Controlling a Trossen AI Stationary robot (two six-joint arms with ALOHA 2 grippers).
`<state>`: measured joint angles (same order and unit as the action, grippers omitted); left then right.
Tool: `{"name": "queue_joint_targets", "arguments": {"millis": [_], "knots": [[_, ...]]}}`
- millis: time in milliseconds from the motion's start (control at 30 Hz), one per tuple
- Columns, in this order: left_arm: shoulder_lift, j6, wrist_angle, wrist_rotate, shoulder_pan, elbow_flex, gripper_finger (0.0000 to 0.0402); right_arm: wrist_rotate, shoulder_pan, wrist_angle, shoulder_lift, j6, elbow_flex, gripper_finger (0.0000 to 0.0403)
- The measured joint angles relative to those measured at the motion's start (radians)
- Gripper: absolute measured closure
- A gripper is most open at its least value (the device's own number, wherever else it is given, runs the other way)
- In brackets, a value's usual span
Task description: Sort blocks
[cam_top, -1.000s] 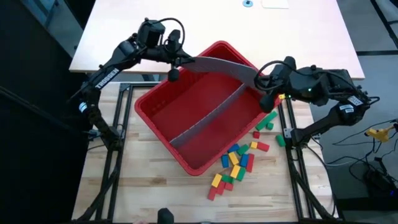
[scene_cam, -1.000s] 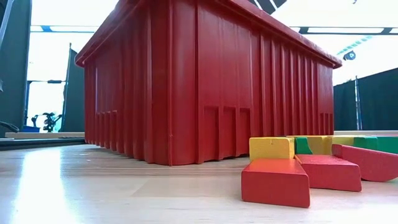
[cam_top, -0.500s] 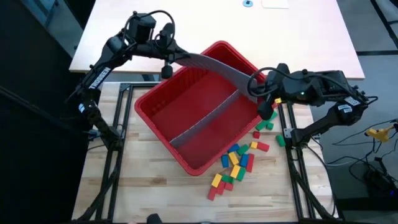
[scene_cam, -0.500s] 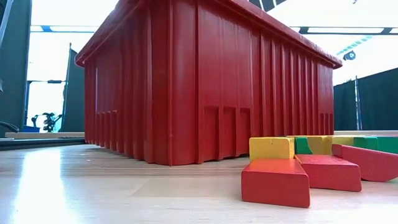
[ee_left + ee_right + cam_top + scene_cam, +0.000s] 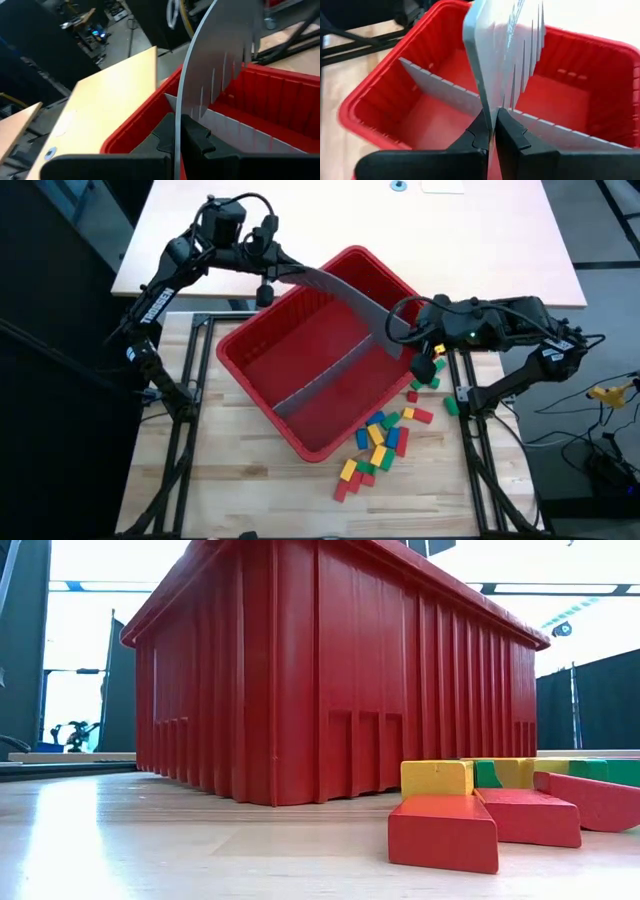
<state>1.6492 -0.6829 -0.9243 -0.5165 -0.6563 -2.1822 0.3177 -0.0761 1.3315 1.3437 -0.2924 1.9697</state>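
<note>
High view: both grippers (image 5: 268, 272) (image 5: 397, 328) pinch one grey panel (image 5: 335, 288).

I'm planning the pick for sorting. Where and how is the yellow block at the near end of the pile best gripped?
The yellow block sits higher than the red one beside it. Probably best to come straight down and pinch across its two long sides, which look freer than its ends. Both the left gripper and right gripper are clamped on the grey panel over the red bin.

Bin (image 5: 262, 394): bright red, ribbed walls
Panels (image 5: 345, 288): pale grey, slotted
Blocks (image 5: 378, 442): red, green, blue, yellow
Bench (image 5: 250, 480): light wood
</note>
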Motion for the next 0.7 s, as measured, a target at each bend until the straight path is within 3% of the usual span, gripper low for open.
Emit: {"name": "queue_joint_targets", "arguments": {"millis": [367, 700], "knots": [[0.007, -0.036, -0.098, -0.070, 0.002, 0.004, 0.0401, -0.230, 0.000, 0.001, 0.000, -0.004, -0.004, 0.0402], [0.008, -0.042, -0.138, -0.119, 0.002, 0.015, 0.0401, -0.338, 0.000, -0.003, 0.000, -0.004, -0.004, 0.0402]]}}
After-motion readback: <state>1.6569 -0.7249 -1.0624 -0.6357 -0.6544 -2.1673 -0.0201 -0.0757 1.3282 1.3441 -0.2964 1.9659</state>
